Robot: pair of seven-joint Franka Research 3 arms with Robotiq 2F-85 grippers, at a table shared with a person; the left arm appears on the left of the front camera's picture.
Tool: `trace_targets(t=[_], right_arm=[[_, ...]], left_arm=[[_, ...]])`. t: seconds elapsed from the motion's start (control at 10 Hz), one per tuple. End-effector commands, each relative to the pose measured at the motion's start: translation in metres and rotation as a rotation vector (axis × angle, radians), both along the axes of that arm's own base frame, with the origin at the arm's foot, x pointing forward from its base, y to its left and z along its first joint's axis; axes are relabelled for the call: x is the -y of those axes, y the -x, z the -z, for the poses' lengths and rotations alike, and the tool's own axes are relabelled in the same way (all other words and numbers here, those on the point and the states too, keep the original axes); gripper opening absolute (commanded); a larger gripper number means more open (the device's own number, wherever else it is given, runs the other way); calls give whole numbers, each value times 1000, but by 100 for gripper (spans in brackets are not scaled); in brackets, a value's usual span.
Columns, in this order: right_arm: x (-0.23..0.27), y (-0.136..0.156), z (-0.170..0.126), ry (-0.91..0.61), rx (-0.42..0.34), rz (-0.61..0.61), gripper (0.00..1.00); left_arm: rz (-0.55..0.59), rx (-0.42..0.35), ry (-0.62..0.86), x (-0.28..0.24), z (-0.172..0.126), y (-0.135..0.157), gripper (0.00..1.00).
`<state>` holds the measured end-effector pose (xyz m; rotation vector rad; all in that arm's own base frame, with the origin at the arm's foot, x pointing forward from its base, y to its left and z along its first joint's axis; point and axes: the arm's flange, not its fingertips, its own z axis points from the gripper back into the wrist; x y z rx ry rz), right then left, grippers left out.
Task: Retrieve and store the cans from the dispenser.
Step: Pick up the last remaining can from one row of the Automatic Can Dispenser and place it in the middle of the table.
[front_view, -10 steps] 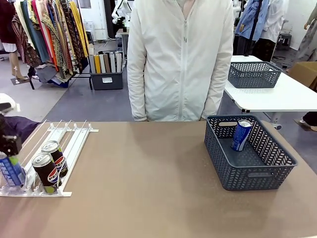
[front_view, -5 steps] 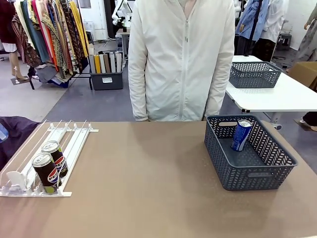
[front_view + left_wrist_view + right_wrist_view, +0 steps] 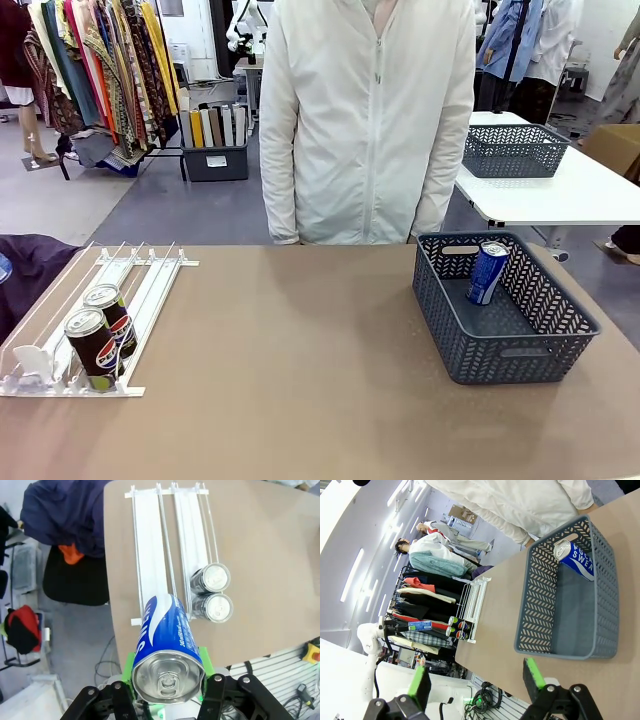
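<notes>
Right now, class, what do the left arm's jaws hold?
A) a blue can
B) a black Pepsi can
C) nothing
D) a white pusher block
A: in the left wrist view the left arm's jaws are shut on the blue can, its silver top facing the camera, while the black cans stand in the dispenser below.

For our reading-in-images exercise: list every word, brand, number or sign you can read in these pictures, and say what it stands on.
"SWEAT": white letters on the blue can in the basket, right wrist view.
Pepsi globe logo, no words legible: black cans in the dispenser.
"SWEAT", partly hidden, and small "240 ml/60 kcal": held can in the left gripper.
</notes>
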<state>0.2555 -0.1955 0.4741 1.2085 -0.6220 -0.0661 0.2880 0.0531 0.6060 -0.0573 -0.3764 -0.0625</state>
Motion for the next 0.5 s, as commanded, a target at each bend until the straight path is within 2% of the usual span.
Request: trace_targets(t=[0.0, 0.1, 0.2, 0.3, 0.4], right_arm=[[0, -3, -3, -14, 32, 6, 100], [0, -3, -3, -14, 32, 6, 100], [0, -3, -3, -14, 32, 6, 100], [0, -3, -3, -14, 32, 6, 100], [0, -3, -3, -14, 32, 6, 100]], left_arm=[[1, 8, -19, 2, -6, -2, 0], [0, 0, 0, 0, 0, 0, 0], [-51, 14, 7, 12, 0, -13, 0], [-59, 28, 3, 34, -5, -34, 0], [-10, 47, 11, 69, -12, -60, 0]])
